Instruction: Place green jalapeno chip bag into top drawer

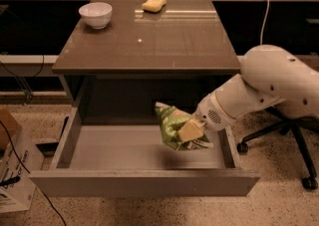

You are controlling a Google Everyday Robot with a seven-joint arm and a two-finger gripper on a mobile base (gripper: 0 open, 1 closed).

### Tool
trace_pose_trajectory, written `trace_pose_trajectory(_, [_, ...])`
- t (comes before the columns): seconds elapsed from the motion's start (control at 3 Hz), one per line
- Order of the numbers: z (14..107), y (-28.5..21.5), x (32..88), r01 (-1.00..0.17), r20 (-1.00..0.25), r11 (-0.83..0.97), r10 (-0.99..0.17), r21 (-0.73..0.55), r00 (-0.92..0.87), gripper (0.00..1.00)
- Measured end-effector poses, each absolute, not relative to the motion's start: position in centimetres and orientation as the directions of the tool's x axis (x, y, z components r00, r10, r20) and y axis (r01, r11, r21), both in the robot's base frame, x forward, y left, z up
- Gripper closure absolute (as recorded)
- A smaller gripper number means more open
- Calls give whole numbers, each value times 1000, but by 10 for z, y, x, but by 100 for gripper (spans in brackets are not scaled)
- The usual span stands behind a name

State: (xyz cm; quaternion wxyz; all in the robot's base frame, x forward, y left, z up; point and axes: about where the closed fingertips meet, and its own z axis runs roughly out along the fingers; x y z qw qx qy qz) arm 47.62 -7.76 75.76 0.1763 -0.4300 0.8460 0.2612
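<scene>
Crinkly green foil chip bag: being released by my tan gripper.
Wide grey-brown top drawer: bag hangs over its right side.

Dim warm light glares on the tabletop; end effector above top drawer perhaps shadows its floor.
</scene>
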Motion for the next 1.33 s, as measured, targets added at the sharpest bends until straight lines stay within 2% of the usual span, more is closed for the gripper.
trace_pose_trajectory(0.33, [713,-74,475,-778,-481,532,-614,333,-626,61])
trace_pose_trajectory(1.0, [712,-72,475,-779,-483,532,-613,332,-625,13])
trace_pose_trajectory(1.33, [711,-72,475,-780,-482,531,-615,332,-624,0])
